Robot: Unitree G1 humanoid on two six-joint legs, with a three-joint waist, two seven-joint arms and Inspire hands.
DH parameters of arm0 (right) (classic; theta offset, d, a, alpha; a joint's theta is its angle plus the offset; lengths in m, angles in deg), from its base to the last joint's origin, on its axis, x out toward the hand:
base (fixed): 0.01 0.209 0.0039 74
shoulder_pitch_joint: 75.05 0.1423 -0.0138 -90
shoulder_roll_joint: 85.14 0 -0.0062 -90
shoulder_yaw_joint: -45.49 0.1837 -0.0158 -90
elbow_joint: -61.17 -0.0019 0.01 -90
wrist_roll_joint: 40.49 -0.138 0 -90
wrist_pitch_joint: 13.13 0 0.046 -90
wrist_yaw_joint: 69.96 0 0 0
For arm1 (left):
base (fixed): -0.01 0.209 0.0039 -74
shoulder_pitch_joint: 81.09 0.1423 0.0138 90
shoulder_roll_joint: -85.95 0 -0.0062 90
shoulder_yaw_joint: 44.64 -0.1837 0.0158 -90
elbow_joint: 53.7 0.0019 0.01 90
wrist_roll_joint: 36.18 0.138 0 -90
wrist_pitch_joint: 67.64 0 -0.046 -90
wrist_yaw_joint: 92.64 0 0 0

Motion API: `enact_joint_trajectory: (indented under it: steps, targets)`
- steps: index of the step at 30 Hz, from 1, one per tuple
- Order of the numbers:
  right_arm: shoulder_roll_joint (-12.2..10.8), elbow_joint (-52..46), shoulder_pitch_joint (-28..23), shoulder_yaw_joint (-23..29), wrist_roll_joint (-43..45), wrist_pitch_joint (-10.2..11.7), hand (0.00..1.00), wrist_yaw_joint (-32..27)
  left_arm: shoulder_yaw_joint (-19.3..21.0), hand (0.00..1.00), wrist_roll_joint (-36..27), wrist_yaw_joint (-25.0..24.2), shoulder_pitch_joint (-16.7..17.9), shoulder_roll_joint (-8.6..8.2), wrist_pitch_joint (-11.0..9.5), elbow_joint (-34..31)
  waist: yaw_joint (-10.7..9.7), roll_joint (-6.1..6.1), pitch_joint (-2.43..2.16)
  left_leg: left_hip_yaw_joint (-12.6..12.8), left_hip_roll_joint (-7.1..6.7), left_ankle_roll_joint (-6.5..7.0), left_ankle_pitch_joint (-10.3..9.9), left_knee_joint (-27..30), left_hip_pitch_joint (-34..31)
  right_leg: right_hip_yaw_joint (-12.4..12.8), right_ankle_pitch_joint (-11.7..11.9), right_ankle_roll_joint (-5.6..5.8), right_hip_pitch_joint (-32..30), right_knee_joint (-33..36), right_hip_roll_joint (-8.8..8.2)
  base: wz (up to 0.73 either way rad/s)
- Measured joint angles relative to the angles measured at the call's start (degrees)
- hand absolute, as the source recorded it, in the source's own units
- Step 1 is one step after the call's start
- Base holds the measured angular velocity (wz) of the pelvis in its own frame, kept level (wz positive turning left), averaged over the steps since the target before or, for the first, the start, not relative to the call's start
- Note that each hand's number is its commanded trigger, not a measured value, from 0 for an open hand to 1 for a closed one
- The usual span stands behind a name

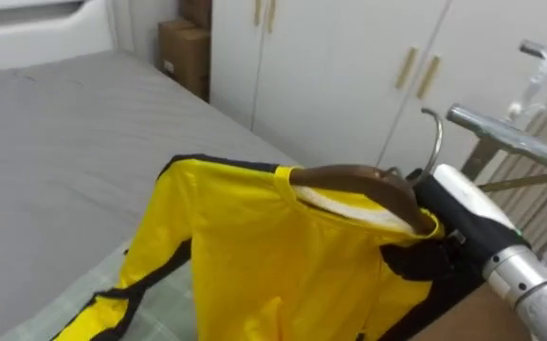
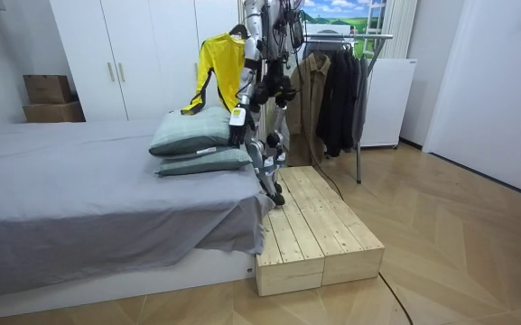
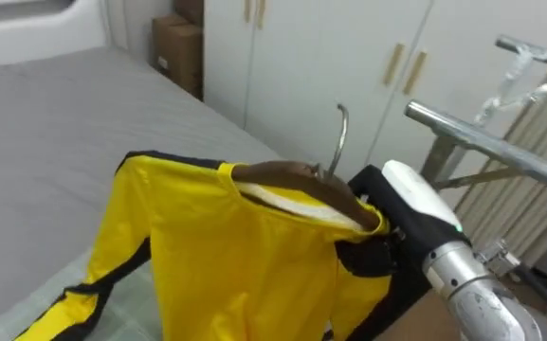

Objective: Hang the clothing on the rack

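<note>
A yellow jacket with black trim hangs on a brown wooden hanger whose metal hook stands upright. My right hand comes in from the lower right, its dark fingers curled round the hanger's end under the collar. It holds the jacket up over the bed's edge. The metal clothes rail runs just right of the hook, apart from it. In the room view I stand on a wooden platform between the bed and the rack. My left hand hangs low beside the pillows.
The grey bed spreads to the left, with two green pillows stacked at its near corner. White wardrobe doors stand ahead, cardboard boxes beside them. Dark coats hang on the rack.
</note>
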Motion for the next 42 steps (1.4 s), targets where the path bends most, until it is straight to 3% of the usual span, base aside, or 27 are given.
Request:
enact_joint_trajectory:
  steps: [1,2,4,5,6,7,12,13,14,15,16,17,18,19,20,24,29,33,39,42]
  targets:
    - [0.0,0.16,0.44,-1.02,0.35,-0.24,1.0,-0.32,0.16,0.0,0.0,0.2,-0.01,-0.26,0.31,-0.02,1.12,0.15,-0.04,-3.0,-2.01,0.07,0.05,-4.68,0.05,4.14,1.25,0.05,-0.27,-0.71,1.25,-1.22]
    - [-0.03,0.37,1.11,-1.85,0.6,-0.26,1.0,-0.62,0.39,0.0,0.0,0.52,0.0,-0.42,0.36,-0.02,1.26,0.28,0.04,-4.83,-2.7,0.18,0.11,-6.97,0.01,6.34,1.96,0.14,-0.41,-1.19,2.05,-1.07]
    - [-0.35,0.57,2.54,-3.96,1.13,-0.25,1.0,-1.43,1.27,0.0,0.0,1.07,-0.12,-0.97,0.96,-0.76,1.12,1.22,0.18,-10.7,-4.55,0.61,0.54,-11.75,-1.25,13.51,5.04,0.35,-0.72,-3.23,5.03,-0.81]
    - [-0.35,0.59,2.58,-4.43,1.27,-0.25,1.0,-1.84,1.28,0.0,0.0,1.15,-0.19,-1.08,1.23,-1.13,1.01,1.52,0.06,-11.99,-4.83,0.84,1.0,-12.36,-1.58,14.7,5.77,0.54,-1.02,-3.64,5.62,-0.71]
    - [-0.54,0.62,2.66,-5.03,1.79,-0.27,1.0,-2.22,1.27,0.0,0.0,1.36,-0.83,-1.25,1.46,-1.21,1.02,1.94,0.15,-12.68,-5.37,2.23,2.99,-12.8,-2.11,16.68,6.72,1.06,-1.83,-3.78,6.54,-0.67]
    - [-0.63,0.63,2.61,-5.69,1.9,-0.3,1.0,-2.42,1.27,0.0,-0.18,2.17,-1.66,-1.3,2.19,-1.13,0.46,2.07,0.21,-11.47,-5.24,2.14,4.46,-12.68,-2.54,17.42,7.3,1.48,-2.65,-3.78,6.85,-0.62]
    - [-0.65,-0.17,2.4,-4.35,2.11,-1.03,1.0,-2.53,1.16,0.0,-0.76,4.99,-5.2,-1.79,2.5,0.05,-1.55,3.0,0.14,-5.84,-4.73,3.75,4.08,-12.78,-2.55,19.7,8.18,3.51,-3.6,-4.56,6.95,-0.57]
    - [-0.85,-0.74,2.55,-3.91,2.4,-1.06,1.0,-2.53,1.09,0.0,-0.76,5.05,-5.33,-1.81,1.89,0.06,-1.63,3.37,0.09,-3.75,-3.99,3.85,4.05,-13.03,-2.27,18.33,8.64,4.73,-3.8,-5.66,6.46,-0.78]
    - [-1.06,-1.01,2.62,-3.69,2.61,-1.06,1.0,-2.53,0.97,0.0,-0.75,5.09,-5.33,-1.85,1.55,0.23,-1.44,3.79,0.19,-2.38,-3.4,3.77,4.1,-13.21,-1.96,15.43,8.53,5.08,-4.11,-5.42,5.62,-1.23]
    - [-1.25,-1.7,2.67,-3.2,3.23,-1.09,1.0,-2.53,0.59,0.0,-0.74,5.22,-5.35,-2.16,1.26,0.7,-0.1,4.25,0.43,1.25,-2.6,3.47,3.86,-13.46,-1.21,5.94,4.92,5.11,-6.72,-0.23,2.14,-1.12]
    - [-1.26,-1.98,2.52,-3.06,3.65,-1.1,1.0,-2.55,0.58,0.0,-0.71,5.23,-5.18,-2.42,1.26,1.16,0.23,4.74,0.49,2.54,-2.42,3.47,3.5,-13.47,-0.43,2.11,2.82,5.74,-7.52,3.64,-0.19,-1.26]
    - [-1.33,-2.2,1.73,-2.77,4.55,-1.1,1.0,-2.65,0.51,0.0,-0.81,4.95,-4.7,-2.65,1.33,2.24,0.19,5.44,0.25,4.79,-2.27,3.39,2.79,-13.9,1.1,-2.71,-0.42,7.18,-7.54,8.95,-5.03,-0.94]
    - [-1.8,-2.19,1.28,-2.78,5.09,-1.14,1.0,-3.02,0.28,0.0,-1.56,4.67,-3.95,-2.34,1.45,2.27,0.47,5.2,-0.07,6.64,-2.23,2.88,2.42,-14.57,2.41,-5.76,-3.11,8.84,-6.75,11.36,-8.81,-1.0]
    - [-2.44,-2.15,1.17,-2.8,5.15,-1.14,1.0,-3.06,0.29,0.0,-1.71,4.37,-3.57,-1.91,1.48,2.28,0.8,4.56,-0.14,7.45,-2.21,2.19,2.02,-14.35,3.15,-8.31,-4.29,9.65,-5.98,10.44,-10.13,-0.65]
    - [-2.5,-2.05,1.14,-2.8,5.15,-1.14,1.0,-3.08,0.3,0.0,-1.58,4.31,-3.6,-1.95,1.48,2.27,0.71,4.43,-0.02,7.44,-2.01,1.94,1.98,-14.06,3.27,-8.79,-4.3,8.9,-5.68,9.47,-10.01,-0.33]
    - [-2.55,-1.73,1.08,-2.81,4.87,-1.61,1.0,-2.92,0.3,0.0,-1.53,3.63,-3.72,-1.92,1.48,2.25,1.09,4.46,-0.08,6.71,-0.64,0.22,2.62,-14.7,3.17,-7.14,-1.61,5.96,-4.28,3.59,-6.48,-0.17]
    - [-2.56,-1.39,1.07,-2.66,4.64,-1.59,1.0,-2.66,1.13,0.0,-1.53,3.75,-3.7,-1.95,1.48,2.24,0.79,4.33,-0.14,7.31,-0.31,-0.18,2.71,-15.61,3.6,-6.69,-1.08,5.98,-3.9,2.23,-5.37,-0.09]
    - [-2.61,-1.98,1.14,-1.89,4.38,-1.6,1.0,-1.31,1.31,0.0,-1.52,4.49,-3.71,-1.96,1.48,2.23,0.57,3.65,-0.47,7.6,-0.17,-0.2,2.74,-16.14,3.63,-6.71,-0.29,5.68,-3.51,1.02,-4.96,-0.04]
    - [-2.63,-2.45,1.2,-1.91,3.12,-1.59,1.0,-0.91,1.23,0.0,-1.57,4.92,-3.71,-1.91,1.48,2.22,0.5,2.49,-0.2,8.15,-0.12,-0.19,2.74,-16.43,4.1,-5.79,0.67,5.76,-2.9,-0.79,-4.58,-0.09]
    - [-2.61,-2.96,1.2,-1.88,3.12,-1.59,1.0,-0.83,1.25,0.0,-1.58,5.49,-3.71,-1.92,1.48,2.22,0.44,1.83,-0.34,8.37,-0.14,-0.17,2.73,-16.47,4.05,-5.65,0.91,5.65,-2.99,-0.94,-4.53,-0.04]
